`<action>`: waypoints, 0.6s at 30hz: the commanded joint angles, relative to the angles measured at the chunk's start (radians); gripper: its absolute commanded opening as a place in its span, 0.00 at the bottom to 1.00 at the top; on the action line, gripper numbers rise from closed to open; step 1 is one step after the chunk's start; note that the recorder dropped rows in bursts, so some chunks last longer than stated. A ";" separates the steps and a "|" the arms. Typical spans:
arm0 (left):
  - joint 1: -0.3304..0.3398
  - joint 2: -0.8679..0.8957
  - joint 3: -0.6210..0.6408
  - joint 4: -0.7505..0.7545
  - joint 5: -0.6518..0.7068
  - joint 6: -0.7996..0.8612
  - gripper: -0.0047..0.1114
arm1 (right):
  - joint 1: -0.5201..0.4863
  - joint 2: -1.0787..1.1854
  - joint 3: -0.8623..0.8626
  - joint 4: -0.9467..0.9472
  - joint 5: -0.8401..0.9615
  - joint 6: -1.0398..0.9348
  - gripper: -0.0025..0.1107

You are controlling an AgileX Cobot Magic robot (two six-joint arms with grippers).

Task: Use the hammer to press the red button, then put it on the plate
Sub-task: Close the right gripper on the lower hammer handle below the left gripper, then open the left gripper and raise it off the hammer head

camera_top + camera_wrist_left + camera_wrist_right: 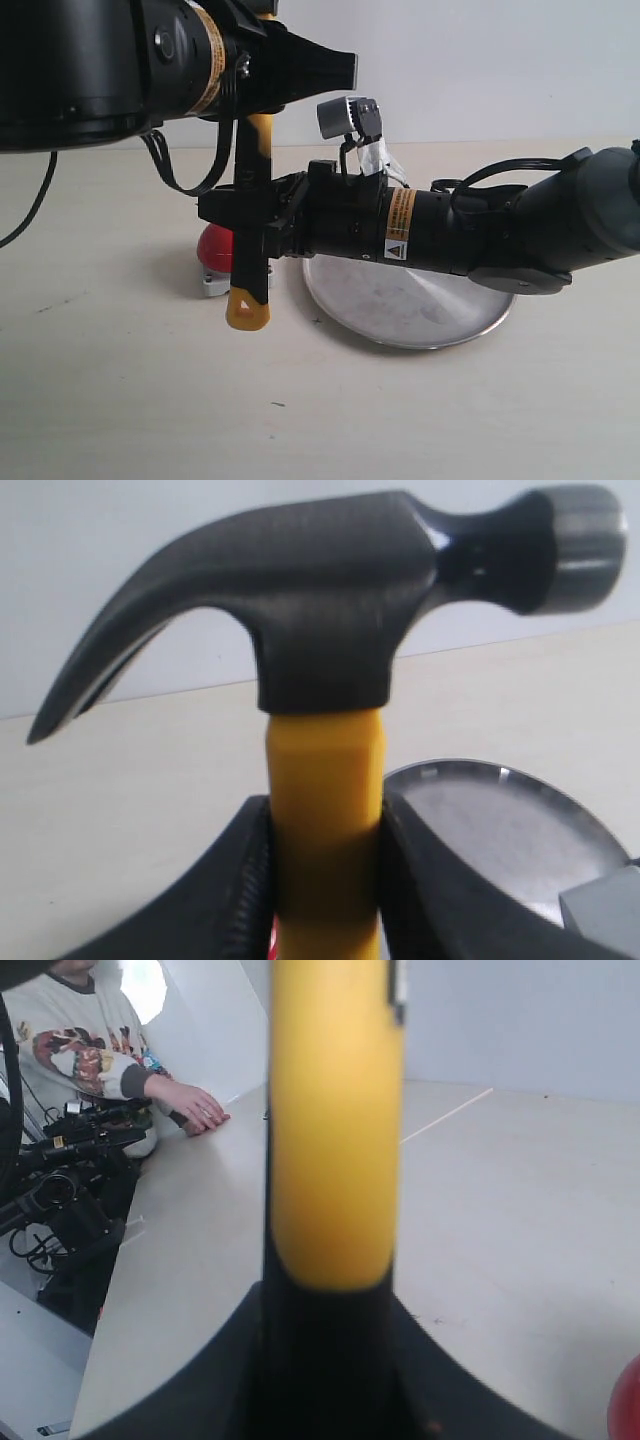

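Left end effector [325, 820] and right end effector [252, 215] both clamp the hammer [320, 630] near the plate [420, 305].

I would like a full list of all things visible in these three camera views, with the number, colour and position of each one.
hammer: one, dark head, yellow-and-black handle; held upright above the table, head up.
red button: one, red dome on a light-grey base; on the table behind the handle's lower end.
plate: one, silver; on the table, right of the button in the exterior view.
table: one, beige; carries button and plate.
person: one, white patterned top; at the table's edge in the right wrist view, one hand on it.
left gripper: one, black; shut on the yellow handle just below the head.
right gripper: one, black; shut on the handle lower down.
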 commanded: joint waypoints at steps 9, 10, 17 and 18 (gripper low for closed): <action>-0.002 -0.012 -0.011 0.043 -0.022 0.002 0.04 | -0.002 0.001 -0.006 0.009 0.005 0.008 0.02; -0.002 -0.012 -0.011 0.043 -0.032 0.002 0.04 | -0.002 0.001 -0.006 0.009 0.005 0.010 0.02; -0.002 -0.012 -0.011 0.039 -0.072 0.010 0.30 | -0.002 0.001 -0.006 -0.016 0.021 0.033 0.02; -0.002 -0.012 -0.011 0.039 -0.072 0.010 0.39 | -0.002 0.001 -0.006 -0.016 0.024 0.033 0.02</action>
